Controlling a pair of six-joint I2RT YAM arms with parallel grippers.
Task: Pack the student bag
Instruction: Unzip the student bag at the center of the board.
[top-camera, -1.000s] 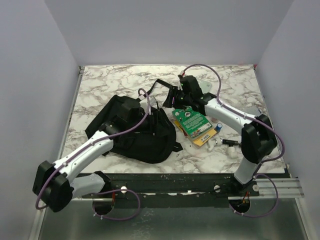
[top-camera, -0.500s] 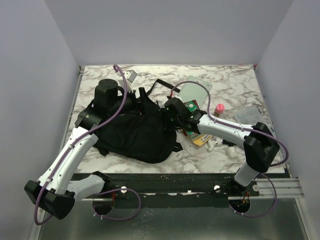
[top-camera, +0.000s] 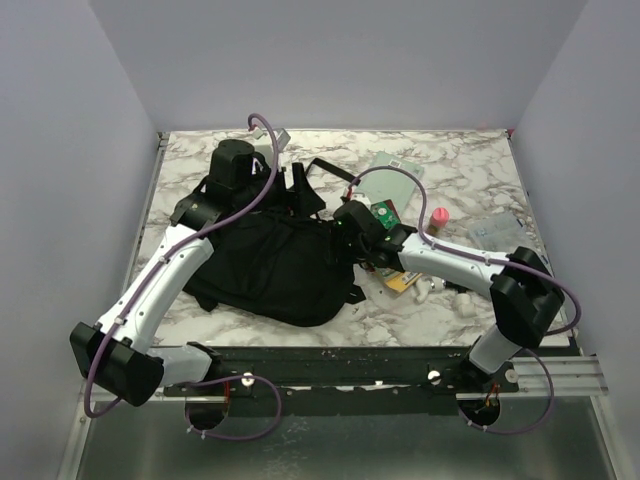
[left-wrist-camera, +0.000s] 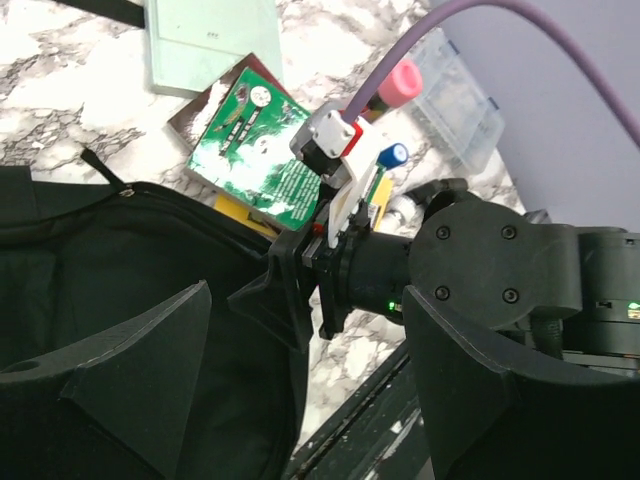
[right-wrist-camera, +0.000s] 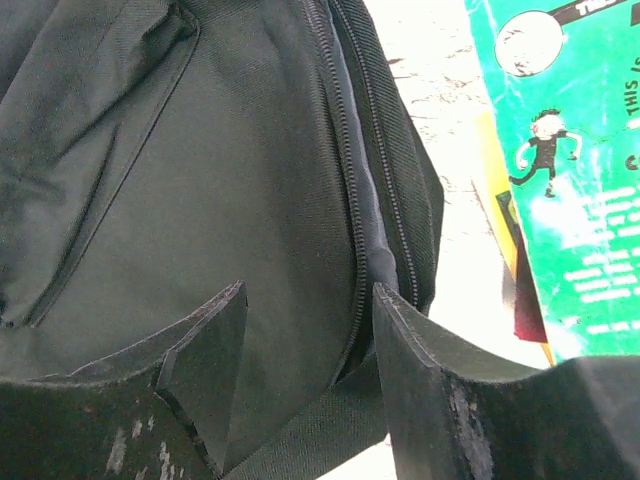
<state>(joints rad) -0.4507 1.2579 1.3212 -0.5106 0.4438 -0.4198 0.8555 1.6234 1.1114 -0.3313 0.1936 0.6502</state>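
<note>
Student bag (top-camera: 265, 270), large soft black fabric backpack, lies centre-left on marble bench (top-camera: 190, 160), long axis left-right, zipper mouth at its right end just beneath the nearer right gripper (right-wrist-camera: 310, 300), released, empty; left gripper (left-wrist-camera: 308, 295) released too, above bag's far edge.

Looks like matt, woven black cloth on the student bag (top-camera: 270, 265); shines glossy on the green book (left-wrist-camera: 255, 150) cover; appears smooth and marbled across the table (top-camera: 470, 160).
</note>
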